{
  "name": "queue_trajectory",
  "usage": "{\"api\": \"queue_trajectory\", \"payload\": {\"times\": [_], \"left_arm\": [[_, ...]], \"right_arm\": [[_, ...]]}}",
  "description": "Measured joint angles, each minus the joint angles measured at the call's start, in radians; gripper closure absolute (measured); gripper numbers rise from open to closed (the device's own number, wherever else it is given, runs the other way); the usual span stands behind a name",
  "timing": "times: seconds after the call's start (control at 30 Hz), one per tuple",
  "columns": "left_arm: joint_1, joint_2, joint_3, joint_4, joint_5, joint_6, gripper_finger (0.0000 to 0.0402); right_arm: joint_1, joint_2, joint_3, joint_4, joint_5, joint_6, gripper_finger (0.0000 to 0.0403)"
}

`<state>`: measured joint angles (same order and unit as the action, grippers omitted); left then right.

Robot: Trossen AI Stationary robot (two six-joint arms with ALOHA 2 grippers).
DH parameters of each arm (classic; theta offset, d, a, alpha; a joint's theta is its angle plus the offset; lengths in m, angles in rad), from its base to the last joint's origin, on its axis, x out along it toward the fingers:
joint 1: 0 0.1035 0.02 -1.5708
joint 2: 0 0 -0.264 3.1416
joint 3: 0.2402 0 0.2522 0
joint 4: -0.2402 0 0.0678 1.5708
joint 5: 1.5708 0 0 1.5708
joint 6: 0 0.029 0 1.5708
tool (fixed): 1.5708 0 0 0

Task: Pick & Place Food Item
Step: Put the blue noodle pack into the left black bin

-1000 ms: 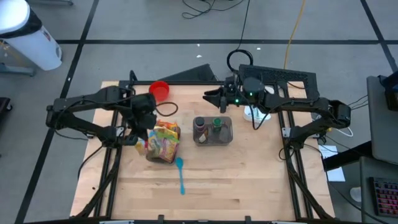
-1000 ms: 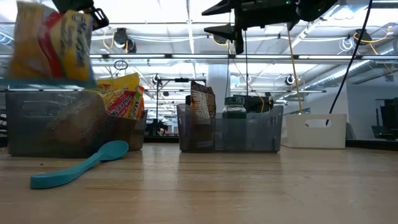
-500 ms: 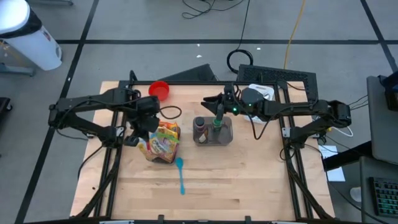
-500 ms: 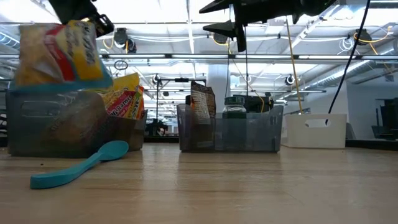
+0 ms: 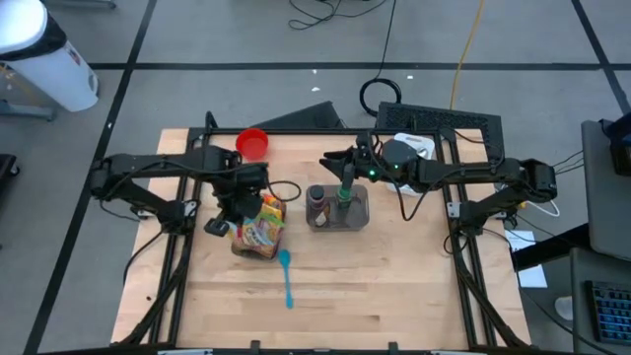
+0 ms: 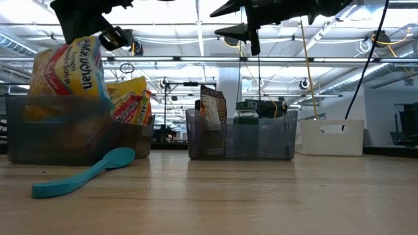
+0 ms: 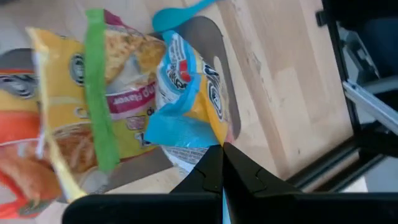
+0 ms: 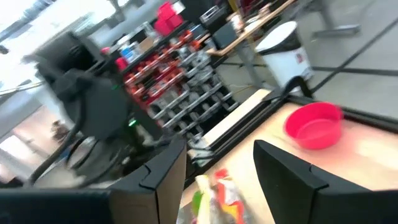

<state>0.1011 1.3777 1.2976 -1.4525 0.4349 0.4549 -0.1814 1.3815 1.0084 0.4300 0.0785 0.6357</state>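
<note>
- Grey flooring with dark seams surrounds the pale wooden surface (image 5: pixel 375 286), which fills the middle of the high view.
- Left of centre on the surface stands a clear bin (image 6: pixel 39 140) stuffed with bright snack packets (image 5: pixel 258 235).
- The left gripper (image 5: pixel 219 223) hangs over the left part of that bin, its fingers (image 7: pixel 211 171) pressed tightly together on the top edge of a yellow ramen soup packet (image 6: pixel 68 68).
- In the low view, at the upper left of the frame, the packet hangs upright with its lower part down behind the bin's front wall.
- A teal spoon (image 5: pixel 286 275) lies on the surface just below the bin in the high view, bowl end towards it.
- At the centre sits a second clear bin (image 5: pixel 338 209) with a dark packet (image 6: pixel 210 108) and a green-lidded jar (image 5: pixel 345 195) inside.
- The right gripper (image 5: pixel 330 161) hovers above that bin's upper edge in the high view, its fingers (image 8: pixel 283 174) spread apart and empty.
- A red bowl (image 5: pixel 252 144) rests near the upper-left corner of the surface.
- A white container (image 6: pixel 331 137) stands at the right in the low view.
</note>
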Motion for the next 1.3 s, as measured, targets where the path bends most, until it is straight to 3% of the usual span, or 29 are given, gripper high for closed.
{"api": "queue_trajectory", "payload": {"times": [0.23,0.7,0.97,1.3], "left_arm": [[-0.026,0.044,0.000,0.023,0.000,0.014,0.0401],[-0.072,0.190,0.000,-0.006,-0.005,0.042,0.0401],[-0.071,0.182,0.002,-0.100,-0.059,0.064,0.0401],[-0.098,0.202,0.004,0.046,0.001,0.033,0.0401]], "right_arm": [[-0.001,0.000,0.000,-0.004,0.111,-0.019,0.0222],[-0.008,0.000,0.000,-0.016,0.103,-0.028,0.0222],[-0.007,0.000,0.000,-0.075,0.050,-0.069,0.0222],[-0.008,0.000,0.000,-0.111,0.055,-0.072,0.0222]]}}
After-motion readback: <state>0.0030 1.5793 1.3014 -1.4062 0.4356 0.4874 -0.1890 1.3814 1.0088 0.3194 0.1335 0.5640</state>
